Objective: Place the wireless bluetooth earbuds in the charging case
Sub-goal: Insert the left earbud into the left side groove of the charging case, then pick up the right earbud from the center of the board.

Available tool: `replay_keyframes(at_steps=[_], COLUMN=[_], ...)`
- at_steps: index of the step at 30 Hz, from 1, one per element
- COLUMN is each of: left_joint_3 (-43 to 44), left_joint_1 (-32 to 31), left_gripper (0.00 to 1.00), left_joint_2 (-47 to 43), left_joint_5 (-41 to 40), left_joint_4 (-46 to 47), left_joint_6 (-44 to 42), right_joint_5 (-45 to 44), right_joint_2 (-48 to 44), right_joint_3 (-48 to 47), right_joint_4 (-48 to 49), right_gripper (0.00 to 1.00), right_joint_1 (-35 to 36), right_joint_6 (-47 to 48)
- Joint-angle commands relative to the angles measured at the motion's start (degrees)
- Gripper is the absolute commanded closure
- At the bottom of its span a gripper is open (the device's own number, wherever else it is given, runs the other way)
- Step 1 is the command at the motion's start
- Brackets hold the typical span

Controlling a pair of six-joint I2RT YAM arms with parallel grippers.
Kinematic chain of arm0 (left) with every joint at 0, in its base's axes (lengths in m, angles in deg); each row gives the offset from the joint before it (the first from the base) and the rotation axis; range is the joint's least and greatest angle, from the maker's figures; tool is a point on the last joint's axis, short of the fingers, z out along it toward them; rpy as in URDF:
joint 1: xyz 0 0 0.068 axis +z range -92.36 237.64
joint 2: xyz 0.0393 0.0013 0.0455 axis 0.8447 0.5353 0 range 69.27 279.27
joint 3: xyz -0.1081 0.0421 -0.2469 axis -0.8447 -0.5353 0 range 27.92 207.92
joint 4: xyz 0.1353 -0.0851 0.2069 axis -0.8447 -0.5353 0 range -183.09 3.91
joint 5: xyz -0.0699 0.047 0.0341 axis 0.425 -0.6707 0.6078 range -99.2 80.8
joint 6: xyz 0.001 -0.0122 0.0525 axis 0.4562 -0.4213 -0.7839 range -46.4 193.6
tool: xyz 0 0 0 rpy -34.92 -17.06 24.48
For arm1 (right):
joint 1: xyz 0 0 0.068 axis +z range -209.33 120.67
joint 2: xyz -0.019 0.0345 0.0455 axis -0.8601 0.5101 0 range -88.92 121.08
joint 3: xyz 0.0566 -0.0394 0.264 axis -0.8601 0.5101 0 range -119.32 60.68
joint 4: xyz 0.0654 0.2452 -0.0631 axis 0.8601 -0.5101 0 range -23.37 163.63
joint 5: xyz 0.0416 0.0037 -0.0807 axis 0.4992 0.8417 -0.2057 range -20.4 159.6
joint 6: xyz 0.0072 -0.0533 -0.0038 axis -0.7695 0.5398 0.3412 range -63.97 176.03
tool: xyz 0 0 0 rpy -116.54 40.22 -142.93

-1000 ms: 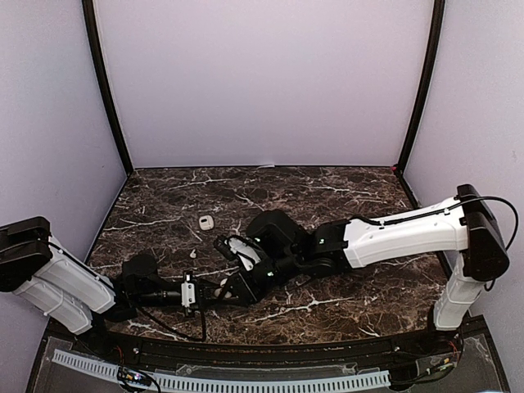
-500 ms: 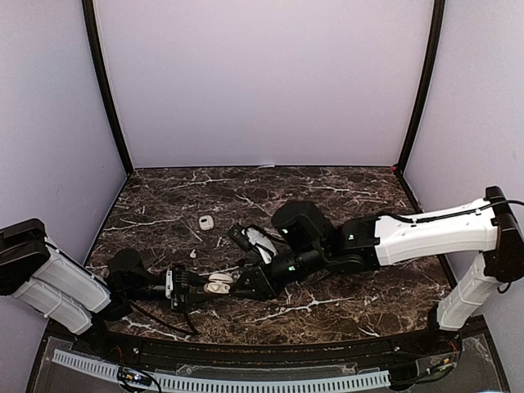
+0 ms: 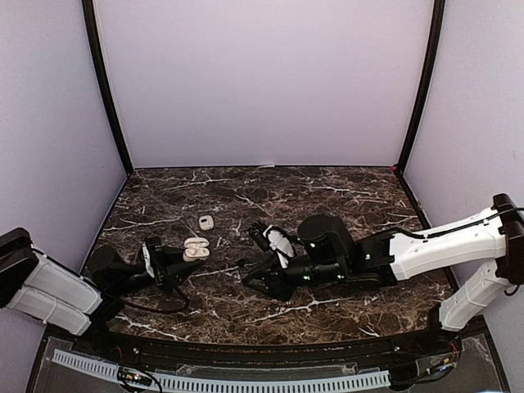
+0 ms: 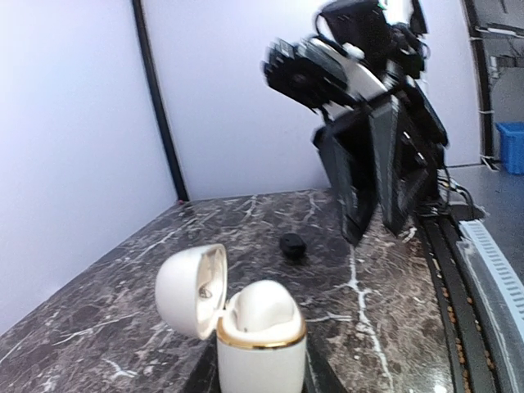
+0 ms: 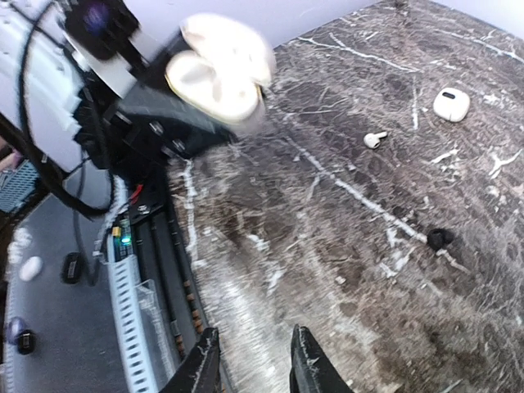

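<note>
Charging case [image 4: 260, 340] between left tool's [image 4: 260, 380] fingers

— What colour is the table [image 3: 344, 192]?
— Dark brown marble, veined in white all over.
— And the open charging case [image 4: 260, 360]?
— Cream-white, with a thin gold band round its rim.
— The small things?
— A white earbud [image 5: 375, 139], a black earbud [image 5: 440, 238] and a white closed case [image 5: 451, 104]. The walls [image 3: 262, 82] are pale lilac, the corner posts [image 3: 106, 90] black.

Soft, even room light, faint shadows; the right wrist view is motion-smeared, ghosting the white charging case [image 5: 219, 70].
</note>
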Motion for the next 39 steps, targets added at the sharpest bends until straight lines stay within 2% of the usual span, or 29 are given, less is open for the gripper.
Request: replay_keyframes(at_steps=[1, 3, 5, 10, 17, 20, 26, 31, 39], left_joint_3=[2.56, 4.29, 4.63, 3.44, 4.58, 4.61, 4.78, 6.25, 5.32], left_joint_1=[2.17, 3.23, 3.96, 5.55, 6.25, 8.85, 10.66, 11.00, 11.09], left_gripper=[0.93, 0.93, 0.93, 0.91, 0.91, 0.91, 0.89, 0.89, 0.89], left_joint_2=[-9.55, -13.69, -15.68, -16.94, -15.20, -15.36, -16.70, -16.33, -17.17], left_joint_5=[-10.62, -14.27, -18.43, -21.04, -26.02, -29.02, -32.57, -35.30, -34.23], left_joint_4=[-12.94, -22.01, -25.09, -26.10, -28.73, -30.52, -34.11, -37.68, -36.25], left_joint_6=[3.40, 3.07, 3.42, 5.45, 7.35, 8.68, 10.41, 11.45, 11.36], right_joint_5=[-7.03, -9.02, -10.73, -15.63, -21.96, -24.14, -28.03, -25.47, -26.31], right_joint_2=[6.45, 11.23, 15.78, 27.86, 40.82, 44.86, 52.70, 57.68, 66.43], right_joint_3=[1.01, 0.21, -2.00, -11.17, -25.13, -28.87, -39.19, -44.33, -56.51], right_joint_4=[12.40, 16.69, 19.15, 18.79, 13.46, 13.28, 9.85, 9.85, 3.63], right_gripper=[0.70, 0.68, 0.63, 0.51, 0.44, 0.40, 0.40, 0.40, 0.43], right_joint_1=[-0.03, 0.45, 1.00, 1.66, 1.68, 1.64, 1.30, -0.80, -2.56], right_joint_6=[2.47, 3.95, 6.39, 10.27, 10.01, 10.05, 12.08, 11.30, 11.78])
